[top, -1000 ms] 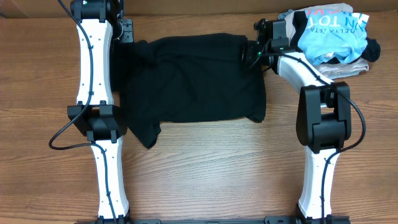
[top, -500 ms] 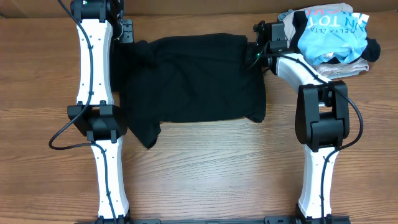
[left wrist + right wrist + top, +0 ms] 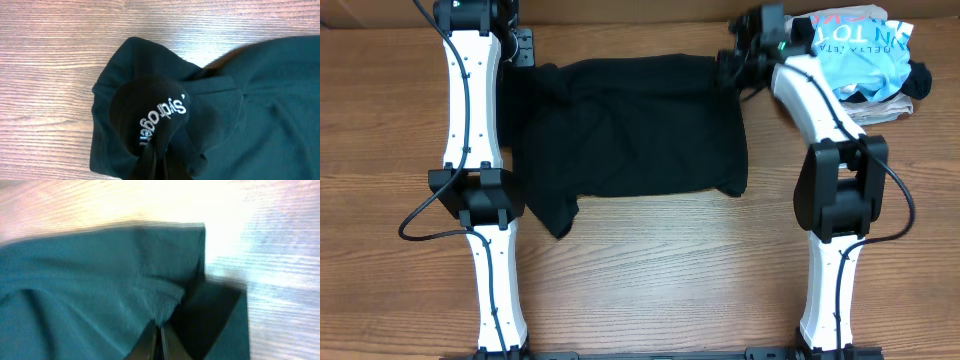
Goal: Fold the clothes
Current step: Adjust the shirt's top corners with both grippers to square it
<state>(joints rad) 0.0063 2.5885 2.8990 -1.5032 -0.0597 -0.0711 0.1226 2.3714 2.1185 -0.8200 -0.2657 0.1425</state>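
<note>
A black garment (image 3: 630, 130) lies spread across the middle of the table, with a flap hanging toward the front left. My left gripper (image 3: 525, 52) is at its far left corner. In the left wrist view it (image 3: 161, 162) is shut on a bunched fold of the garment (image 3: 260, 100) beside white embroidered lettering (image 3: 157, 117). My right gripper (image 3: 728, 68) is at the far right corner. In the right wrist view it (image 3: 160, 340) is shut on a pinch of the same cloth (image 3: 90, 290), whose corner lifts off the wood.
A pile of other clothes (image 3: 855, 55), light blue on top with beige beneath, sits at the far right corner just behind the right arm. Bare wooden table (image 3: 660, 270) stretches in front of the garment. The arm bases stand at the front left and front right.
The right gripper has shut on the garment's far right corner, and its wrist has shifted toward the far edge. The left arm has held still with its grip.
</note>
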